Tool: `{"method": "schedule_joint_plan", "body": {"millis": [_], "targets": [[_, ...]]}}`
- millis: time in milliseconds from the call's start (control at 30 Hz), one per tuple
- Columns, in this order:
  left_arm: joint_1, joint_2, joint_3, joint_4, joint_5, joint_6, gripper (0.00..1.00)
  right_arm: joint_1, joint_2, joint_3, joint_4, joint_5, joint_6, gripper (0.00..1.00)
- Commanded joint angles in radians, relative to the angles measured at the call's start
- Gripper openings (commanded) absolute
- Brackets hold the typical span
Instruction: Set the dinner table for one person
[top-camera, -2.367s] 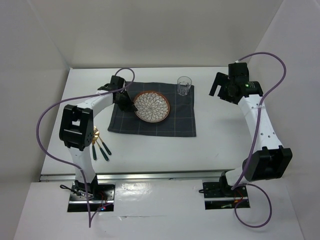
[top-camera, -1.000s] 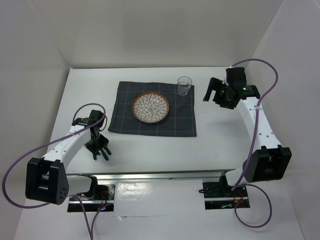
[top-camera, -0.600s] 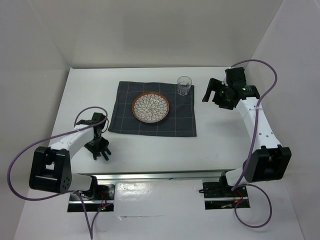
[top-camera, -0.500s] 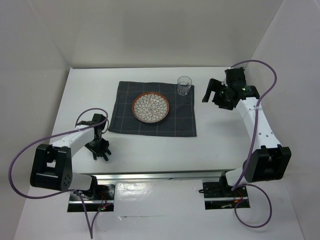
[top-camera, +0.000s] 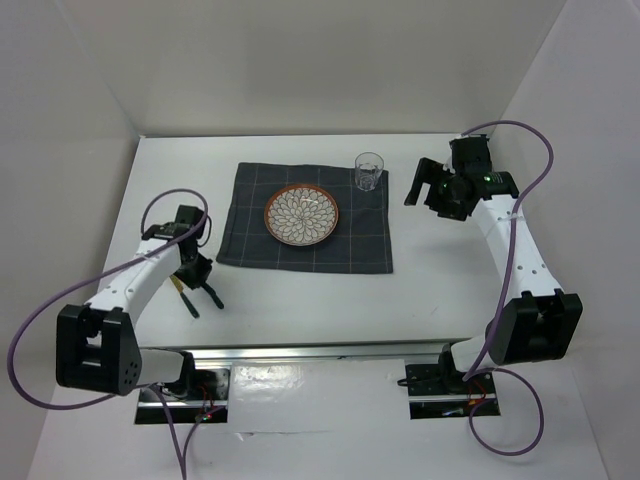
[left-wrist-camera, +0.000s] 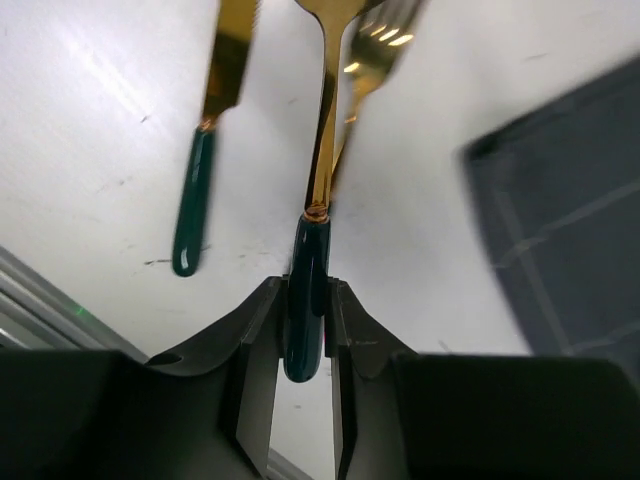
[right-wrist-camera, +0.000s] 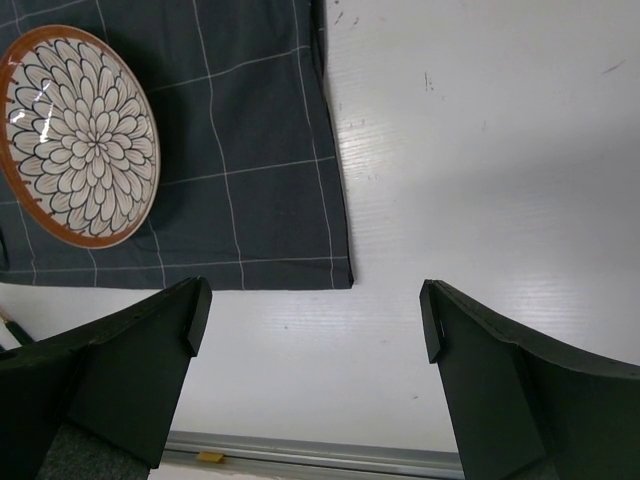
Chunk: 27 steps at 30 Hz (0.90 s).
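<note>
The dinner table is a wide white tabletop. On it lies a dark grey checked cloth with a patterned plate and a clear glass at its far right corner. My left gripper is at the front left, shut on the dark green handle of a gold utensil. A gold fork and a green-handled knife lie beside it. My right gripper is open and empty above the bare table, right of the cloth; the plate shows there too.
White walls close in the table at the back and both sides. A metal rail runs along the near edge. Purple cables loop off both arms.
My left arm left the plate, swung to the cutlery at the front left and shut on one green-handled piece, then shifted slightly back. My right gripper edged left.
</note>
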Motion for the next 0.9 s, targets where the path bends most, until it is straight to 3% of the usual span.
{"method": "schedule_joint_plan", "body": {"millis": [0,433,633,733,867], "targets": [[-0.044,-0.039,0.123,-0.070,-0.091,0.053,0.00,-0.007,-0.013,0.017,0.023,-0.001,0.001,0.99],[-0.392,0.240,0.534,-0.006,-0.104,0.436,0.00,-0.007,-0.013,0.036,0.005,0.028,0.001,0.99],[-0.595,0.450,0.730,0.049,0.126,0.424,0.00,-0.007,-0.013,0.045,-0.017,0.100,0.001,0.99],[-0.667,0.553,0.870,0.068,0.168,0.374,0.00,-0.007,-0.046,0.013,-0.041,0.122,0.001,0.99],[-0.680,0.743,1.063,0.079,0.243,0.360,0.00,-0.007,-0.115,-0.021,-0.063,0.110,0.013,0.99]]}}
